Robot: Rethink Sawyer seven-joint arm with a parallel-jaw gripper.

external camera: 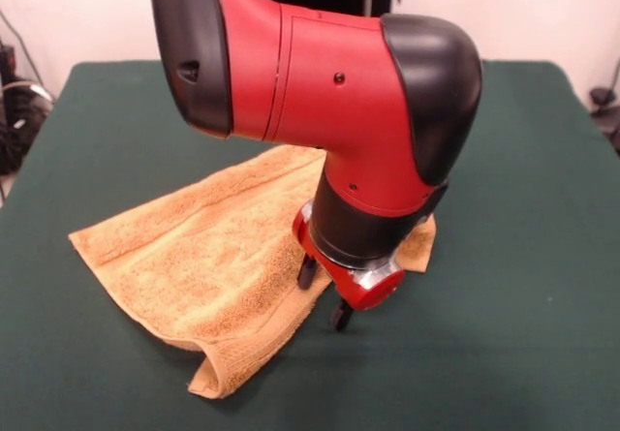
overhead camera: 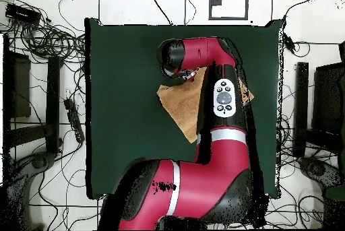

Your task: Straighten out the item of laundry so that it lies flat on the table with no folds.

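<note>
Orange-tan terry-cloth towel (external camera: pixel 208 257) lies rumpled on the dark green felt-covered table (external camera: pixel 523 257), with the gripper (external camera: pixel 324 295) at its right side.

Going left to right in the front view, we see the towel's left corner flat on the table, then its near edge, which curls up into a fold at the front. Right of that, the red and black arm (external camera: pixel 320 73) comes down over the cloth, and its two dark fingertips (external camera: pixel 307 272) stand a little apart at the towel's near right edge; we cannot tell whether they touch it. A small towel corner shows right of the arm. From overhead, we see the towel (overhead camera: pixel 183 104) partly under the arm (overhead camera: pixel 215 174).
</note>
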